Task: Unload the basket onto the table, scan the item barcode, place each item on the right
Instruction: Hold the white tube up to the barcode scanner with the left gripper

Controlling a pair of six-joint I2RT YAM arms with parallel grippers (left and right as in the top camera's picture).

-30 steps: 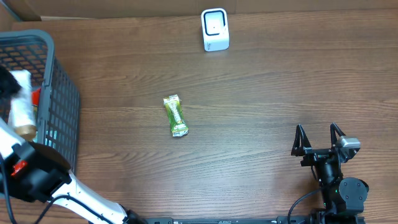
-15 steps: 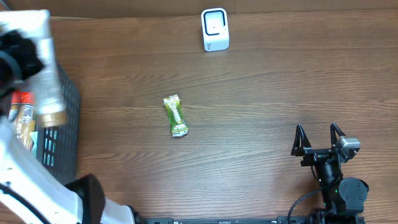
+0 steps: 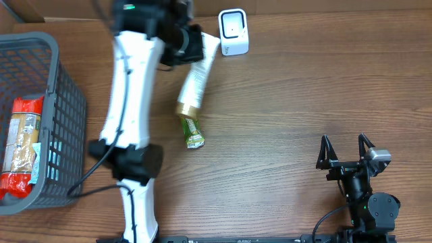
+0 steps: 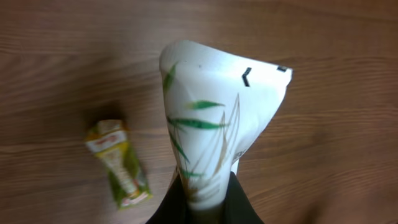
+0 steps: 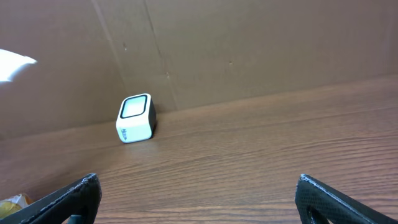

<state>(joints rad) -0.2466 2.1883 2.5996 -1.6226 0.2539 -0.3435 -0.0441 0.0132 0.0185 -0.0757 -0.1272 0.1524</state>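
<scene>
Clamping the tube [image 3: 197, 75] in the left gripper [image 4: 205, 204], holding it tilted above the table, white end just beside the scanner [image 3: 233, 32], gold cap overlapping 1 green sachet [image 3: 192, 129] in the overhead view. Resting the right gripper [image 3: 345, 145] well apart from these, jaws standing wide (nothing between them).

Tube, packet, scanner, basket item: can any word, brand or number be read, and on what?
Nothing legible.
The white tube: leaf print and a black chevron mark, no words.
The green packet: print blurred.
The scanner: grey side marking too small.
The red package in the basket: blurred.
</scene>
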